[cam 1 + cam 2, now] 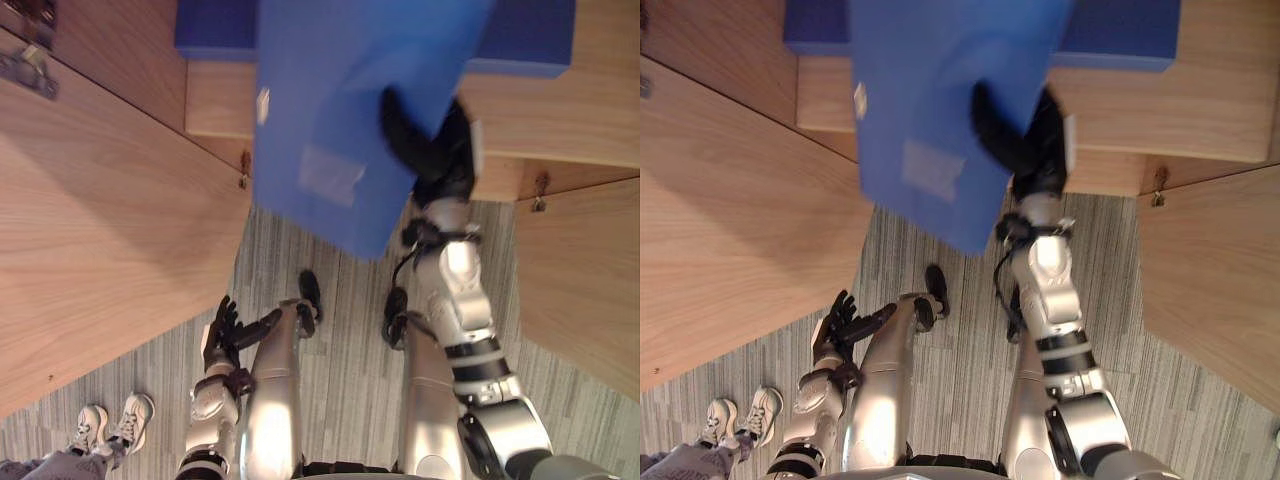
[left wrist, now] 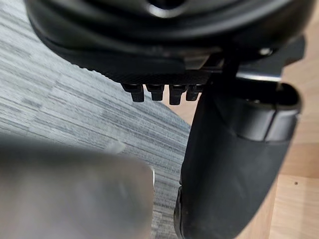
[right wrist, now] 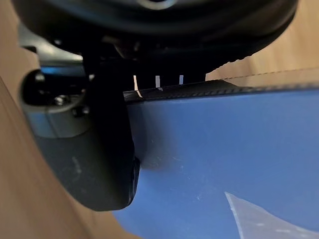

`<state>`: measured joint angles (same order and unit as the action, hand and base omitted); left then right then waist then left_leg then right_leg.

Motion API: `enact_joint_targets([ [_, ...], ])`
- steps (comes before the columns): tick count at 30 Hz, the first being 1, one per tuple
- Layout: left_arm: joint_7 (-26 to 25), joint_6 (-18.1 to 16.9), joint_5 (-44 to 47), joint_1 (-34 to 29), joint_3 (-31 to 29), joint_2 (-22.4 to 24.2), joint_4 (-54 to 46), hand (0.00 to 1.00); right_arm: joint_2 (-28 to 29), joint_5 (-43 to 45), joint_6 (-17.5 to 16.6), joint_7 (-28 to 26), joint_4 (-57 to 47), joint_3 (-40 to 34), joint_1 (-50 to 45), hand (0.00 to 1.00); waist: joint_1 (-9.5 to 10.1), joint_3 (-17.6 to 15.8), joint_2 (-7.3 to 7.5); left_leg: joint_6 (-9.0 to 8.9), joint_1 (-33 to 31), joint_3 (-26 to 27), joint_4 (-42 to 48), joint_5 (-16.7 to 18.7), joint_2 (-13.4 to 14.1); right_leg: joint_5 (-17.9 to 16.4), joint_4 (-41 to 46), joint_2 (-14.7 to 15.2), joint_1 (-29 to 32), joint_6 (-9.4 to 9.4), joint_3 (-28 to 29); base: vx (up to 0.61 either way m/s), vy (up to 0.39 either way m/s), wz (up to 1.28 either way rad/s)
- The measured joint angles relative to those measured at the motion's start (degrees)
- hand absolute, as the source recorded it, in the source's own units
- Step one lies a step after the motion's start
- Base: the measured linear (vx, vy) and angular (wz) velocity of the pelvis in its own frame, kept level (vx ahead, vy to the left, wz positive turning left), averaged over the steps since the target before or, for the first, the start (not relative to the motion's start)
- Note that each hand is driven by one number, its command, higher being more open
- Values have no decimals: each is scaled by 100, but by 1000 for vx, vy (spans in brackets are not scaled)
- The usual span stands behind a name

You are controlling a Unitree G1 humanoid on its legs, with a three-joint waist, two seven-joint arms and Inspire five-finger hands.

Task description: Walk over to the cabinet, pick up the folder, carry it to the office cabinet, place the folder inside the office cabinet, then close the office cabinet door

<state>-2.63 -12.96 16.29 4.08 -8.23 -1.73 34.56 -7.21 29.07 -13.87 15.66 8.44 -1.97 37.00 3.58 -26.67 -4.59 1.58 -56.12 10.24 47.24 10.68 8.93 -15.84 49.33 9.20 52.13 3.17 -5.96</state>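
Observation:
A blue folder [image 1: 340,110] with a pale label is held up in front of the open office cabinet [image 1: 560,110]. My right hand [image 1: 432,150] is shut on the folder's right edge, with the thumb across its face. The right wrist view shows that thumb [image 3: 107,149] pressed on the folder's blue cover [image 3: 224,164], the other fingers behind it. The folder's upper part overlaps the cabinet's wooden shelf. My left hand [image 1: 225,335] hangs low at my left side, open and holding nothing; its fingers [image 2: 159,92] point at the carpet.
The cabinet's left door [image 1: 100,230] and right door [image 1: 585,280] stand open on either side. A dark blue object [image 1: 525,40] lies on the shelf behind the folder. A person's white shoes [image 1: 115,425] stand on the grey carpet at the lower left.

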Motion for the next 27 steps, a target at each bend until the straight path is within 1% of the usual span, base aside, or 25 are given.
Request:
enact_joint_targets([
  [2,-14,-5,1,19,76,27,-115,100,-13,527,-115,318,282,-293,293,0,33,-12,-7,-12,-63,-2,48,12,27,-12,53,-10,69,-14,-4,-26,-25,-4],
  [6,-130,-3,74,-30,83,63,-224,100,-12,1191,-220,632,731,-611,711,0,63,-13,-10,-19,-140,-18,61,16,61,-18,63,-26,141,-25,-33,-16,-26,-1],
  [9,-241,-4,88,-41,93,100,-305,100,5,1762,-307,914,1005,-974,1155,0,136,-12,-13,-7,-224,-34,66,6,67,-16,60,-28,209,-27,-55,-1,-33,1],
  [10,-275,-2,149,-40,96,100,-305,100,22,1935,-362,1030,1103,-1130,1333,100,162,-12,-13,-5,-247,-54,68,3,67,-15,46,-28,212,-27,-78,20,-25,4],
  [12,-383,-3,211,-37,133,107,-318,100,69,2143,-464,1247,1169,-1360,1605,100,199,-11,-14,-4,-265,-61,62,-1,64,-15,26,-24,211,-27,-98,22,-23,4],
  [13,-425,-3,233,-37,143,108,-319,100,103,2271,-575,1362,1176,-1445,1758,100,205,-11,-14,-3,-270,-61,53,-4,58,-15,15,-18,209,-27,-108,0,0,0],
  [16,-492,-4,279,-38,200,101,-326,100,139,2553,-796,1457,1175,-1617,2099,100,210,-9,-16,-8,-265,-70,8,-27,25,-15,2,8,205,-27,-126,1,-37,5],
  [19,-496,-4,295,-36,225,110,-333,100,137,2601,-987,1487,1163,-1706,2334,100,203,-8,-17,-28,-245,-109,-97,-105,-23,-15,-36,42,180,-28,-180,-27,-57,11],
  [24,-504,2,297,-16,276,151,-372,100,177,2674,-1089,1529,1115,-1706,2385,100,204,0,-23,-62,-136,-173,-242,-191,-58,-12,-105,55,52,-34,-262,-35,-69,9],
  [27,-538,0,296,2,339,201,-455,100,282,2710,-1121,1550,1091,-1681,2367,100,182,6,-30,-71,-38,-169,-334,-221,-58,15,-188,49,-39,-74,-291,-27,-57,1],
])
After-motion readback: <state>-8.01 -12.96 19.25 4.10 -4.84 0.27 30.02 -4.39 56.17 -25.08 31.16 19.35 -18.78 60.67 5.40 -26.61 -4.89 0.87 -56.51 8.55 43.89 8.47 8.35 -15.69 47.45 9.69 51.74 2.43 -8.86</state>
